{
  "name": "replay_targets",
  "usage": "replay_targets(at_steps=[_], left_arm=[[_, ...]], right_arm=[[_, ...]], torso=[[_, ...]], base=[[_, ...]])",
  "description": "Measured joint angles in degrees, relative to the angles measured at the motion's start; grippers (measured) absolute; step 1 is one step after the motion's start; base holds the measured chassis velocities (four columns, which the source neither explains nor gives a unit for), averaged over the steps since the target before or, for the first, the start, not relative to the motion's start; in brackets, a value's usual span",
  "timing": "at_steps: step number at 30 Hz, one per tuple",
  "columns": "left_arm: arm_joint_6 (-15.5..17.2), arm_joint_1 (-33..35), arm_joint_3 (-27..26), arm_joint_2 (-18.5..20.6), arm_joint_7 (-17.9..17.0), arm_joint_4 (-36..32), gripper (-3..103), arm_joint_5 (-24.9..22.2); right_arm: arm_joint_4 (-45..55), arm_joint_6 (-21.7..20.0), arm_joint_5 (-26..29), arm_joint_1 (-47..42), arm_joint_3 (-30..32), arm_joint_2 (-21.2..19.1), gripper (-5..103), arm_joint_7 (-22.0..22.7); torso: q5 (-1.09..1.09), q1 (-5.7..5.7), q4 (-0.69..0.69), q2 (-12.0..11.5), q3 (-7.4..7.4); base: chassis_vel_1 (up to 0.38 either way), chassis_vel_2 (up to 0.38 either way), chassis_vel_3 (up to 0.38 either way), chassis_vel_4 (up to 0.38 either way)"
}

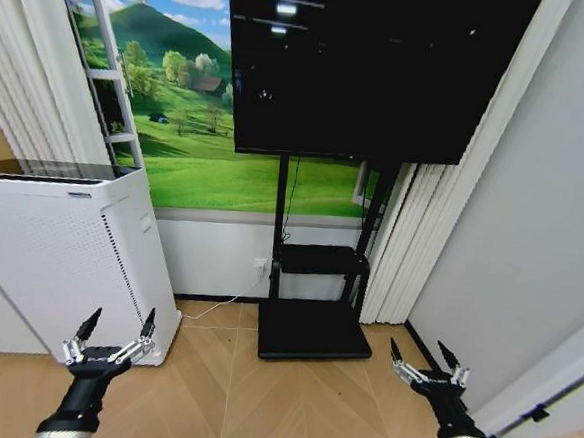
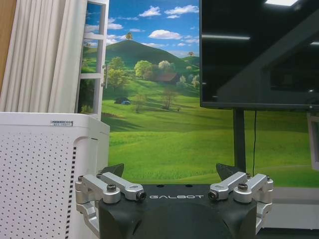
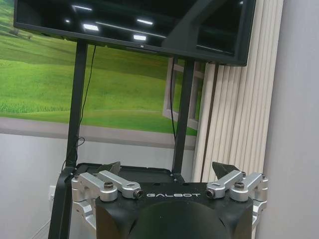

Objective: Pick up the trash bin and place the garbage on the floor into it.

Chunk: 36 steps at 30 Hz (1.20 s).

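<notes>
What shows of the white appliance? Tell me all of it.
The white appliance is a tall box, plastic by its look, with fine perforations across its front and a strip of dark slots near its corner. Its top is a dark glossy panel; a small label sits at the front's upper edge. It stands upright on the floor, left of the TV stand. The open left gripper hangs before its lower corner, apart from it.

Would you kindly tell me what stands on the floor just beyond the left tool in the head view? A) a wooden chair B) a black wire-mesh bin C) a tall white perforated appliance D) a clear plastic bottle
C: the tall white perforated appliance stands on the floor directly beyond the open left tool.
</notes>
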Motion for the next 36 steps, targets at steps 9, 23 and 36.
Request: replay_targets(at_steps=[9,23,36], left_arm=[[0.0,0.0,0.0,0.0,0.0,0.0,100,0.0],[0.0,0.0,0.0,0.0,0.0,0.0,100,0.0],[0.0,0.0,0.0,0.0,-0.01,0.0,100,0.0]], right_arm=[[0.0,0.0,0.0,0.0,0.0,0.0,100,0.0],[0.0,0.0,0.0,0.01,0.0,0.0,100,0.0],[0.0,0.0,0.0,0.01,0.0,0.0,100,0.0]], torso=[[0.0,-0.09,0.0,-0.26,-0.16],[0.01,-0.2,0.0,-0.49,-0.28],[-0.03,-0.26,-0.01,-0.59,-0.35]], base=[[0.0,0.0,0.0,0.0],[0.065,-0.072,-0.069,0.069],[0.249,-0.257,-0.263,0.242]])
